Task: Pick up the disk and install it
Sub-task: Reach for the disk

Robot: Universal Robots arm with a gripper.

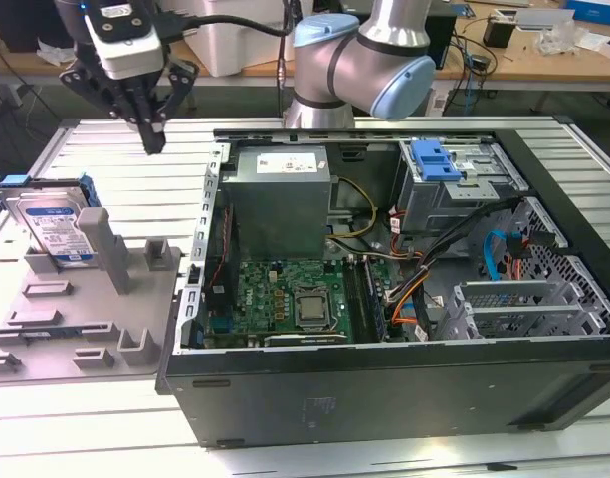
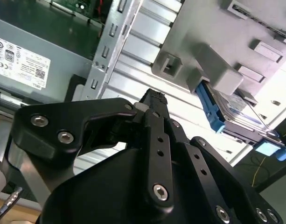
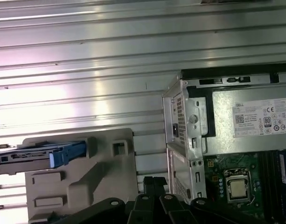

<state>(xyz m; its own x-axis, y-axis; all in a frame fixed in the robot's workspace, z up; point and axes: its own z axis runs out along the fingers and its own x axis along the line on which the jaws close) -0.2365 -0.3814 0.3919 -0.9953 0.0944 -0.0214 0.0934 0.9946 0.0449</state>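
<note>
**Empty gripper, disk not yet picked up**
Your gripper [image 1: 153,134] hangs with fingers pressed together, holding nothing. The disk [image 1: 54,227] leans on edge in its grey fixture [image 1: 115,299]; come in askew and you may strike the fixture's post or topple it.

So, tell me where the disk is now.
The disk leans tilted in the grey fixture at the exterior view's left, outside the open computer case.

Bright, even light is filling the scene, glaring in white bands off the ribbed table [image 3: 87,95] [image 2: 133,70] in both wrist views.
</note>
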